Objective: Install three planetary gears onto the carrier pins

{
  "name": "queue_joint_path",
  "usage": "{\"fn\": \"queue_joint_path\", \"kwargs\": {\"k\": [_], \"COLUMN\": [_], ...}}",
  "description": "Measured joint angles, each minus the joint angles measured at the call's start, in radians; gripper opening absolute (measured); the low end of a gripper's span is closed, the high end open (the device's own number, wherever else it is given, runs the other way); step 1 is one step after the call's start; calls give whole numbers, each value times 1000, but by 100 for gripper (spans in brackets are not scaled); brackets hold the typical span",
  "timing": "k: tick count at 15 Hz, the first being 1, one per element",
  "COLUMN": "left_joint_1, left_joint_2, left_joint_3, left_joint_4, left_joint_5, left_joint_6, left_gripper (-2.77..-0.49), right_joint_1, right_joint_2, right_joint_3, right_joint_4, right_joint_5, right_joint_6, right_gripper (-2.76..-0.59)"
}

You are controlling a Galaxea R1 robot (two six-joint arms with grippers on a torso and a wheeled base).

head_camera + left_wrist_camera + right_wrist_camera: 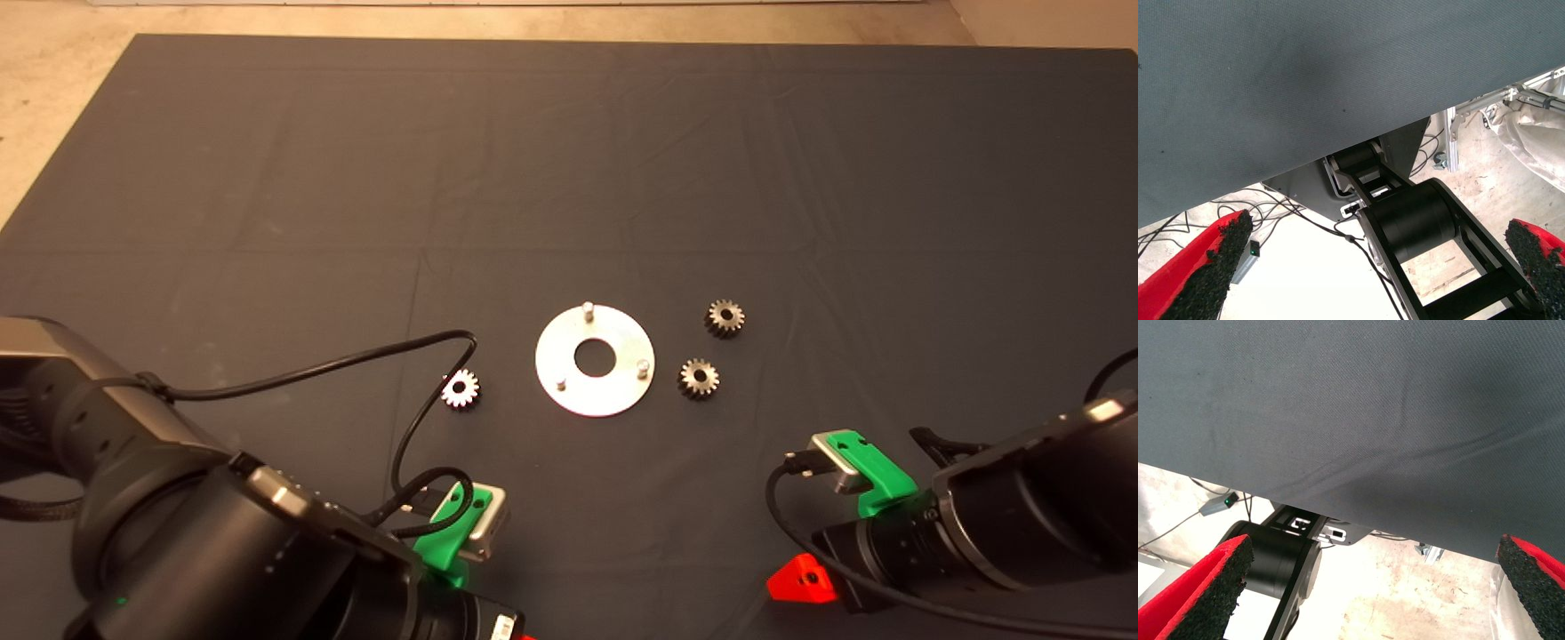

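- Looking down from the head view, the disc (594,359) is being seen flat near the middle of the mat (569,160), with its three pins (587,309) standing upright and all bare, so no gear is being counted as installed yet.
- One gear (460,389) is lying flat just to the left of the disc; the other two gears (725,317) are lying flat just to its right, close together but apart from each other and from the disc.
- The left gripper (462,524) is being held low at the near edge, and the lone gear is lying ahead of it, toward the far side; the right gripper (858,480) is being held opposite, with the pair of gears ahead of it and toward the centre.
- The left arm is judged nearer to the lone gear and the right arm nearer to the pair; a reach forward and down is being called for from either.
- In the left wrist view, the left gripper's fingers (1201,267) are being held wide apart and empty, over the mat's edge and the floor.
- In the right wrist view, the right gripper's fingers (1208,590) are likewise being held spread with nothing between them; no gear is being shown there.
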Motion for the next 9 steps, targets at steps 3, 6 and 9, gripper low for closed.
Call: {"fn": "queue_joint_path", "kwargs": {"k": [3, 6, 9], "left_joint_1": [0, 0, 0], "left_joint_2": [0, 13, 27], "left_joint_3": [0, 0, 0], "left_joint_4": [0, 0, 0], "left_joint_5": [0, 0, 0], "left_joint_6": [0, 0, 0], "left_gripper": [-50, -50, -50], "right_joint_1": [0, 1, 28], "right_joint_2": [0, 0, 3], "right_joint_3": [0, 0, -24], "right_joint_4": [0, 0, 1], "right_joint_5": [0, 0, 0], "right_joint_6": [0, 0, -24], "right_gripper": [-62, -62, -62]}}
